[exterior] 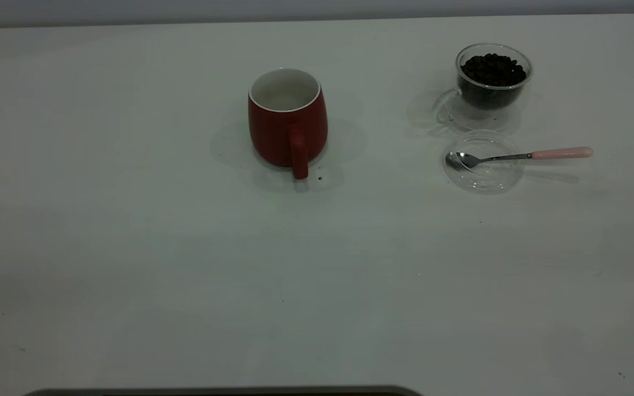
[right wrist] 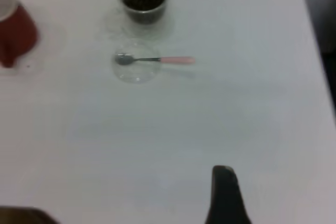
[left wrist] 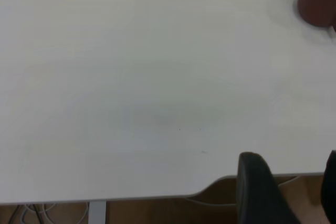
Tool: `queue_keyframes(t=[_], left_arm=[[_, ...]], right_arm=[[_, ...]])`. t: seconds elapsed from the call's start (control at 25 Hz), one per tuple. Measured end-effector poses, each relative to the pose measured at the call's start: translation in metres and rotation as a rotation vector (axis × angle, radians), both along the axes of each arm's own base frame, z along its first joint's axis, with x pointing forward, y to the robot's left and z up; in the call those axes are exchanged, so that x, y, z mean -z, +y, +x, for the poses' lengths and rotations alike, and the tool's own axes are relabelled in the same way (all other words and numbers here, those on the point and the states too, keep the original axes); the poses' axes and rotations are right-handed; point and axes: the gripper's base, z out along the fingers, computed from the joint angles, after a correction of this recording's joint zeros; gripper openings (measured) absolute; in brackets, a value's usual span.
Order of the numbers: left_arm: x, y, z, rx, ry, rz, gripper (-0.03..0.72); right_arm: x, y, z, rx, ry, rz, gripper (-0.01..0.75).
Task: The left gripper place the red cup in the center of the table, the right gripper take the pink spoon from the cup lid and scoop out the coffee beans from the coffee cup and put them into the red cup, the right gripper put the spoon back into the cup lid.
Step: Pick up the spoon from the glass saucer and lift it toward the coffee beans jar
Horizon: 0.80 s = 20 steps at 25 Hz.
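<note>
The red cup (exterior: pixel 287 118) stands mid-table (exterior: pixel 130 247), so the pink spoon (exterior: pixel 520 156) matters next: bowl in the cup lid (exterior: pixel 482 165), handle pointing away from the cup, far ahead of the right gripper (right wrist: pixel 226 195), whose opening I cannot tell.

So on the table (exterior: pixel 130 247) the red cup (exterior: pixel 287 118) sits mid-table, coffee cup (exterior: pixel 492 82) off to its right with coffee beans (exterior: pixel 493 69) inside, cup lid (exterior: pixel 482 162) right in front holding the pink spoon (exterior: pixel 515 157).
</note>
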Motion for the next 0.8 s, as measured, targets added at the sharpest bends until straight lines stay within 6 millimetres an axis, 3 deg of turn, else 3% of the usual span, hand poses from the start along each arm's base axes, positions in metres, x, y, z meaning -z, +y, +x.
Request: queue_keyframes(t=[0.16,0.32,0.8], left_arm=[[0.000,0.000,0.000,0.000,0.000,0.000,0.358],[0.000,0.000,0.000,0.000,0.000,0.000,0.358],[0.000,0.000,0.000,0.000,0.000,0.000,0.358]], right_arm=[[-0.002,0.009,0.005,-0.048,0.024,0.086,0.557],[-0.008,0.016,0.034,-0.041,0.073,0.161,0.557],[0.008,0.037,0.191,-0.110,0.357,0.069,0.560]])
